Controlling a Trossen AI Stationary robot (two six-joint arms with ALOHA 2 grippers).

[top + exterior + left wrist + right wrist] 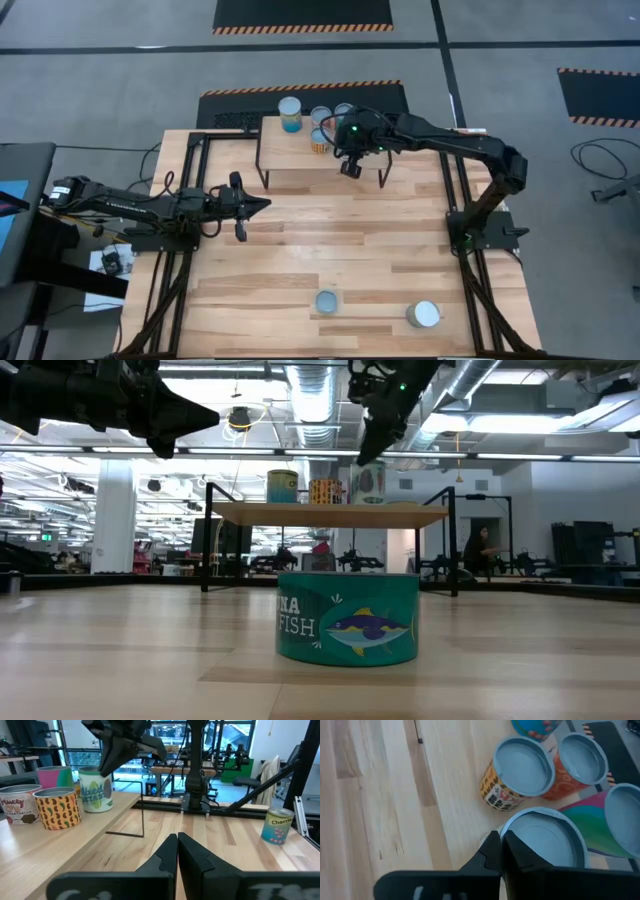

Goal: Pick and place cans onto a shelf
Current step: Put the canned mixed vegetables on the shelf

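Cans crowd the far part of a small wooden shelf [320, 150] on thin black legs, which stands at the far edge of the plank worktop [340, 240]. A teal-labelled can [290, 114] stands alone near the shelf's left end; beside it, toward the middle, a cluster of tins [325, 125] with silvery-blue tops sits close together. The right wrist view picks out an orange-and-yellow patterned can [517, 772], an orange one [575, 765] touching it, and a green-and-pink one [615, 830] at the side. The right pincer [350, 167] hangs over the shelf just beside this cluster, its fingers clenched together with nothing between them, poised directly above the lid of another can [545, 842].

The left pincer [258, 207] hovers above the worktop's left half, well apart from the shelf, its fingers pressed shut and empty.

Two more cans stand on the worktop near its front edge: a wide teal tuna-fish tin [347, 617] near the middle of that edge, and a taller can [424, 314] to its right, toward the front right corner. In the left wrist view a can labelled with cherries [276, 826] stands on the worktop by the frame.

A person [478, 550] is seated in the room beyond the worktop.
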